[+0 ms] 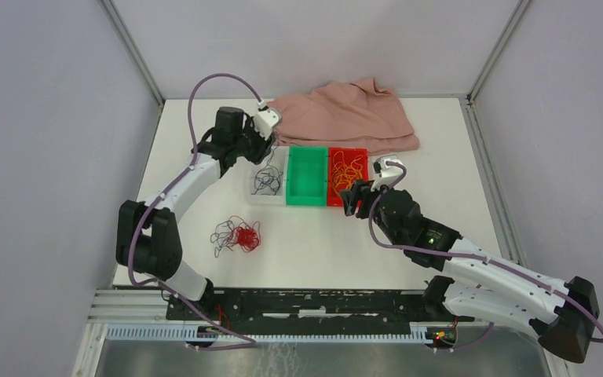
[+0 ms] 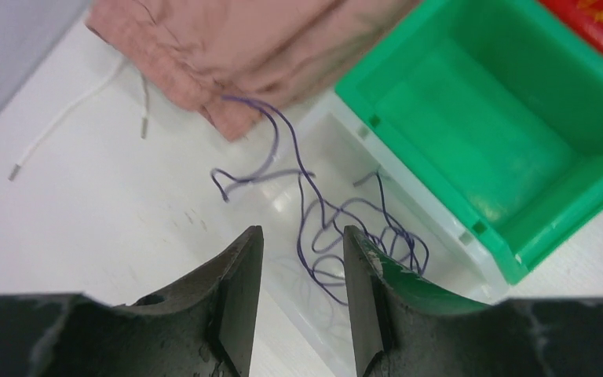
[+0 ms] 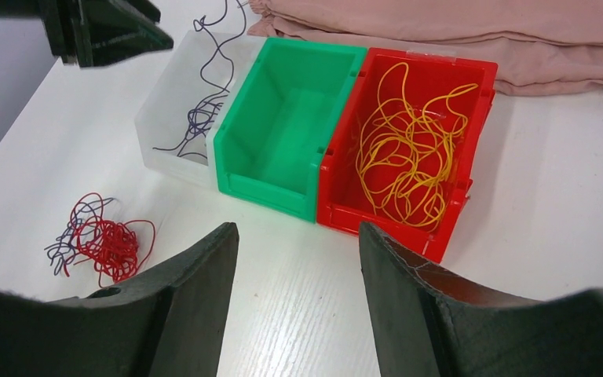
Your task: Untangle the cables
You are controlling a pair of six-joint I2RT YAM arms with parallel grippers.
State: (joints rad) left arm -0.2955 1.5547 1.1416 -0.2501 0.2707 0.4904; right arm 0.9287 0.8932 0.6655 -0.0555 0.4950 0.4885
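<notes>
Three bins are sitting side by side on the white table (image 3: 557,236): a clear bin (image 3: 171,155) toward 9 o'clock, a green bin (image 3: 283,118) in the middle and a red bin (image 3: 432,59) toward 3 o'clock, each touching its neighbour. Just beyond them at 12 o'clock, a pink cloth (image 3: 440,23) is lying bunched up, its white drawstring (image 2: 71,110) trailing onto the table.

One purple cable (image 3: 202,119) is lying looped inside the clear bin, with one end running over the far rim and reaching the edge of the cloth. The yellow cable (image 3: 404,149) is resting in loose coils entirely inside the red bin. The red cable (image 3: 110,243) is lying in a tight knot on the bare table, at about 7 o'clock from the clear bin and well apart from it, and some purple strands (image 3: 63,243) are tangling with it on its 9 o'clock side.

Above the clear bin, the left gripper (image 2: 302,236) is hovering with its jaws standing moderately apart and gripping nothing; the purple loops are showing in the bin beneath the gap. Over the table at 6 o'clock from the red bin, the right gripper (image 3: 298,232) is hanging with its jaws spread wide and nothing between them.
</notes>
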